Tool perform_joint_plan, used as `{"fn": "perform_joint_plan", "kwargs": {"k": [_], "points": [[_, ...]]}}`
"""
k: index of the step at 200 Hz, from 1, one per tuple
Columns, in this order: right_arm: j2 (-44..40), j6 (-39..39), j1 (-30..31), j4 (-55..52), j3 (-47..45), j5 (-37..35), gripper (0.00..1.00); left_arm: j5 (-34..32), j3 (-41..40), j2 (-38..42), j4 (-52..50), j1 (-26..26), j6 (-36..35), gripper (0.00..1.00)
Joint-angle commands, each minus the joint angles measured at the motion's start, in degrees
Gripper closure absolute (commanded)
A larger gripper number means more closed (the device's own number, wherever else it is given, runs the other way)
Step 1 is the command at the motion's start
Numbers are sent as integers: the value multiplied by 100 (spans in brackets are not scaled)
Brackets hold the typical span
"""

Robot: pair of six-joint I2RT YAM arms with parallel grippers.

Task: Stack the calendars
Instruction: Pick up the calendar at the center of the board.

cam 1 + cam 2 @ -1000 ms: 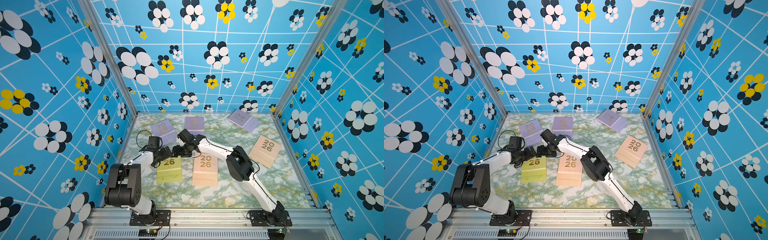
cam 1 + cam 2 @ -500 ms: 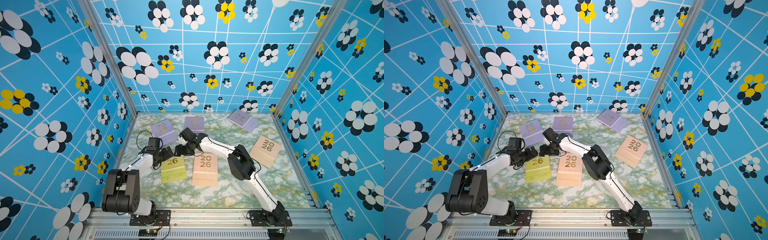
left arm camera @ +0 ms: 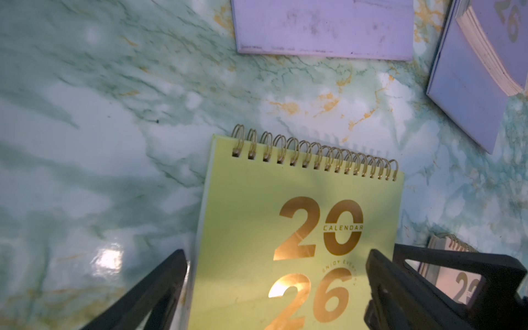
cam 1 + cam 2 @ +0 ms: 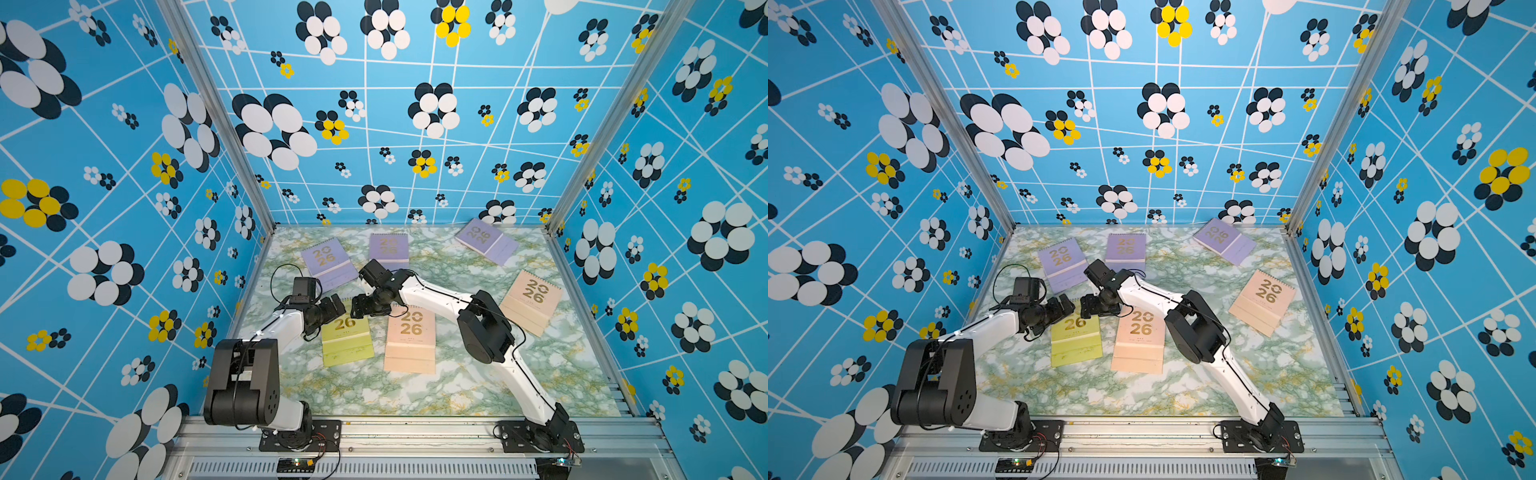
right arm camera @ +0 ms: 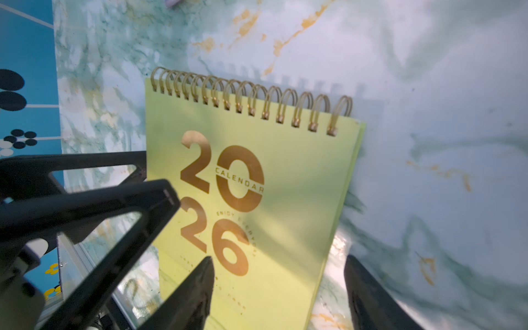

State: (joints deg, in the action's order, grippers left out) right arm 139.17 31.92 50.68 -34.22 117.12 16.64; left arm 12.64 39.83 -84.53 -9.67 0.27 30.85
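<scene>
The yellow calendar (image 4: 347, 341) (image 4: 1075, 338) lies flat on the marble table (image 4: 457, 395), close beside a peach calendar (image 4: 410, 340). A second peach calendar (image 4: 531, 301) lies to the right. Three lilac calendars (image 4: 328, 262) (image 4: 388, 247) (image 4: 486, 241) lie along the back. My left gripper (image 4: 337, 308) (image 3: 277, 254) is open at the yellow calendar's spiral end, one finger past its side edge and one over the cover. My right gripper (image 4: 358, 307) (image 5: 280, 258) is open just opposite, one finger (image 5: 200, 285) over the cover, the other (image 5: 365, 285) beyond its edge.
Blue flowered walls close in the table on three sides, with metal posts at the back corners. Both arm bases sit on the front aluminium rail (image 4: 415, 432). The left gripper's black finger frames (image 5: 114, 214) show close by in the right wrist view.
The left gripper has barely moved, and the yellow calendar has shifted a little right toward the peach one. The right gripper has moved slightly right and its jaws have narrowed a touch.
</scene>
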Motion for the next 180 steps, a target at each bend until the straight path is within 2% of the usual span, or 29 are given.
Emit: {"fn": "perform_joint_plan", "kwargs": {"k": [1,59,115,180], "points": [[31,64,85,-256,-180,76,27,165,-149,-180,164,28,-97,0],[109,251,147,83,-267,509,28,396,-216,-302,396,25,-63,0],[-537,367,144,1061,-824,902,32,491,-299,-145,435,34,-125,0],[-1044,489,139,1676,-1289,883,37,634,-344,-69,572,34,-155,0]]}}
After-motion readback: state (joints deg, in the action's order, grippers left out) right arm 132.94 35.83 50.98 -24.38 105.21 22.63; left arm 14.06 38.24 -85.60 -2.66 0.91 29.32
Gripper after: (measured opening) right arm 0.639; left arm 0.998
